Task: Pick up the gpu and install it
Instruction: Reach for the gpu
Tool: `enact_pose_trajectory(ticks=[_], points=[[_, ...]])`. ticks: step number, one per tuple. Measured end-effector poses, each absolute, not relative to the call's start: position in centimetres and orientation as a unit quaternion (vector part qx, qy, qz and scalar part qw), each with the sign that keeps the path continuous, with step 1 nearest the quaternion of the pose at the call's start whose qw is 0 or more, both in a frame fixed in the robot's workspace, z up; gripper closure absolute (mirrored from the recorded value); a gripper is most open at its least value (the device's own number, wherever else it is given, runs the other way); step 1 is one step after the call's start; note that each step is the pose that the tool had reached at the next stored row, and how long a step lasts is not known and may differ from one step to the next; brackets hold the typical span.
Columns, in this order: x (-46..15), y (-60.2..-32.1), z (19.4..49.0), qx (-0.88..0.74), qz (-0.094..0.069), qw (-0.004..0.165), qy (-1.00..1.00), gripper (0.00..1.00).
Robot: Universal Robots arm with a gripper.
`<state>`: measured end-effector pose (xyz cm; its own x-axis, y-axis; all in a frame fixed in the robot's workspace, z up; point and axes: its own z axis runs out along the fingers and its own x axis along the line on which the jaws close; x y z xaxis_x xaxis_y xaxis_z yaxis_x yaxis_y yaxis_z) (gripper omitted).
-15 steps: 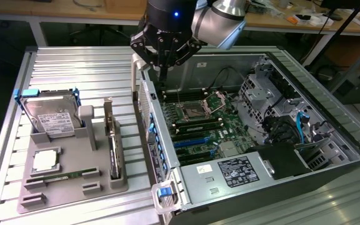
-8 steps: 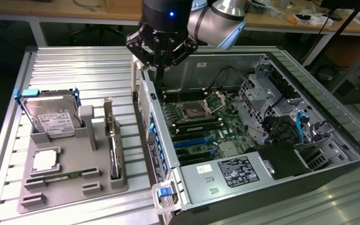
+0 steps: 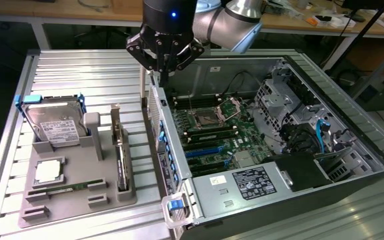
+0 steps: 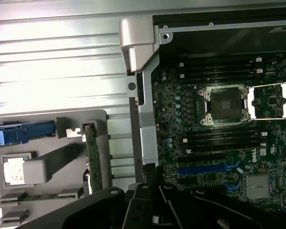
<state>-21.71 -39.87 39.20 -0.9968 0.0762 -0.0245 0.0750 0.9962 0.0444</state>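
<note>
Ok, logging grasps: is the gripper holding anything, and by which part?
Nothing. The gripper is shut and empty; the gpu stands in the tray.

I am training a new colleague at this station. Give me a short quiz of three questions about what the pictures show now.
1. True or false: the gripper is shut.
2. Where is the gpu? A) standing in the gray holder; B) in the gripper; C) inside the computer case.
3. Which part in the holder has blue clips?
Key: 1 true; 2 A; 3 the hard drive.
</note>
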Motion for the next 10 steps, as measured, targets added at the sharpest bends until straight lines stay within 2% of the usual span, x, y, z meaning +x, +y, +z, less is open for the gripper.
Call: enact_pose_trajectory(ticks=[10], points=[[-23.0, -39.9, 39.2, 0.038, 0.022, 0.013, 0.999, 0.89]])
